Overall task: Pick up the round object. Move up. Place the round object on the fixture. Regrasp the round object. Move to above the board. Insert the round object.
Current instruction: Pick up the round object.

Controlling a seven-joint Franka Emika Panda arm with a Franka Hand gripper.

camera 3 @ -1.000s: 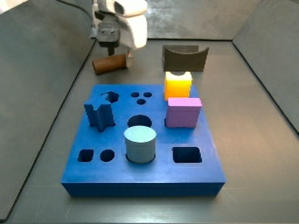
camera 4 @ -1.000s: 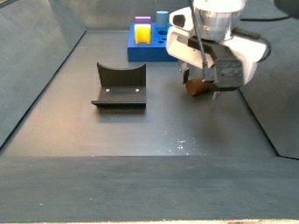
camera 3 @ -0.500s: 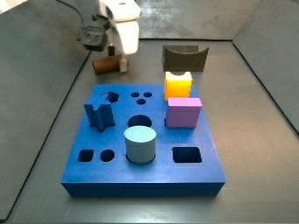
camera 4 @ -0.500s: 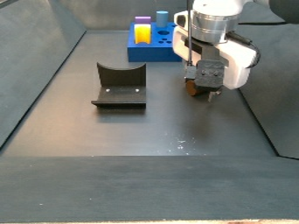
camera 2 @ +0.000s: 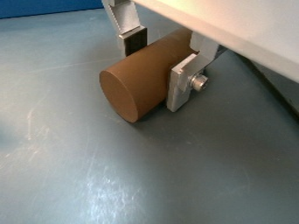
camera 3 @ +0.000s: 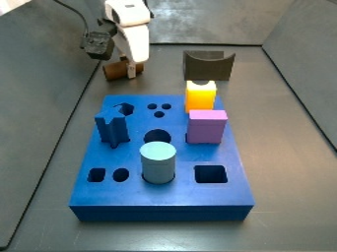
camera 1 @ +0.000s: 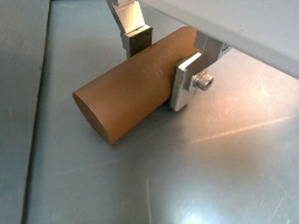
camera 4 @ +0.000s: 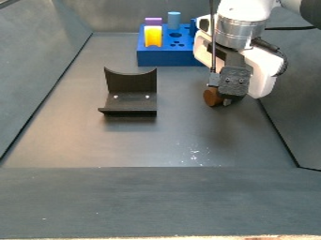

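Straddling the round object lying on the floor, our gripper sets plates either side, seemingly touching, for the pickup; the fixture waits at three o'clock

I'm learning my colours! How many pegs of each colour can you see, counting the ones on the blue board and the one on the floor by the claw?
Dark blue peg: 1
Yellow peg: 1
Purple peg: 1
Pale teal peg: 1
Reddish-brown round peg, lying on the floor with the claw around it: 1
Total: 5 pegs
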